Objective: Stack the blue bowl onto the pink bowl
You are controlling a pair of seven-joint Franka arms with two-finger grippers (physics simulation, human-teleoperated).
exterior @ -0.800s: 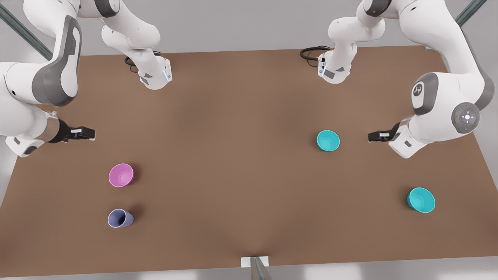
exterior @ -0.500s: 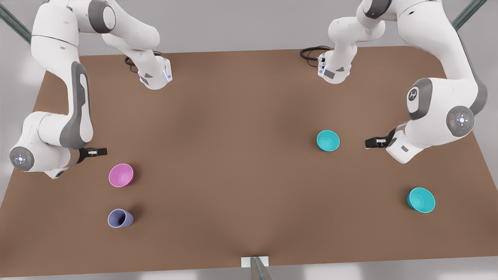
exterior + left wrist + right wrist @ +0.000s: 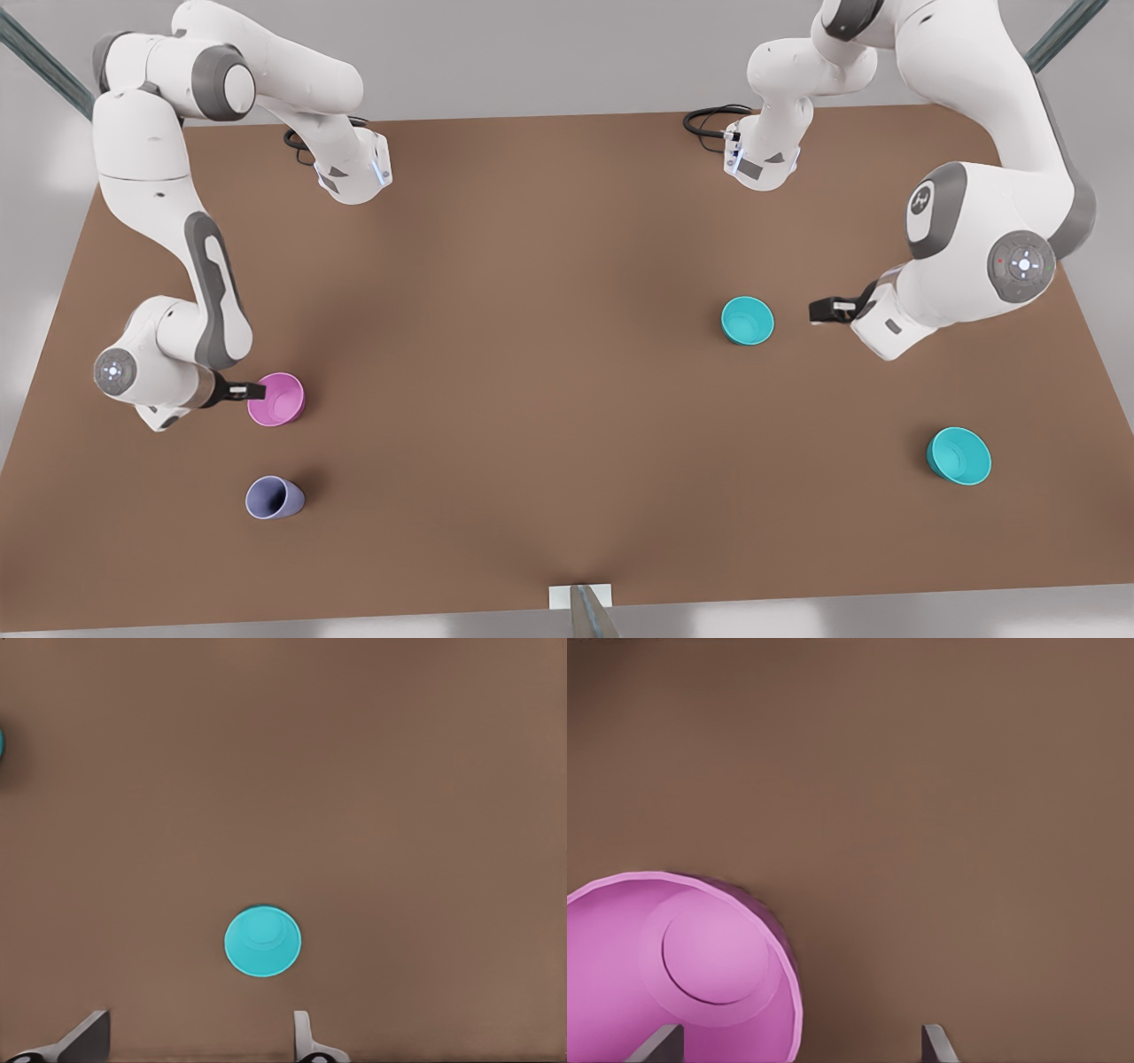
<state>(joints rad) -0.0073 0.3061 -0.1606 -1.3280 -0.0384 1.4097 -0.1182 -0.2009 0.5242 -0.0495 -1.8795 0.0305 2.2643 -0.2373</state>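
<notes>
Both grippers near bowls, jaws open, holding nothing.
Right gripper (image 3: 255, 390) at pink bowl (image 3: 276, 400) rim; left gripper (image 3: 819, 310) beside blue bowl (image 3: 747, 320), apart.

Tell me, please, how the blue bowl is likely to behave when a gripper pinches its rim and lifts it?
The blue bowl looks like thin moulded plastic, so it is probably light and fairly stiff. Its smooth wall may slip in a loose pinch. Standing upright on the table with a flat base, it seems likelier to slide than tip if the left gripper nudges it.
</notes>
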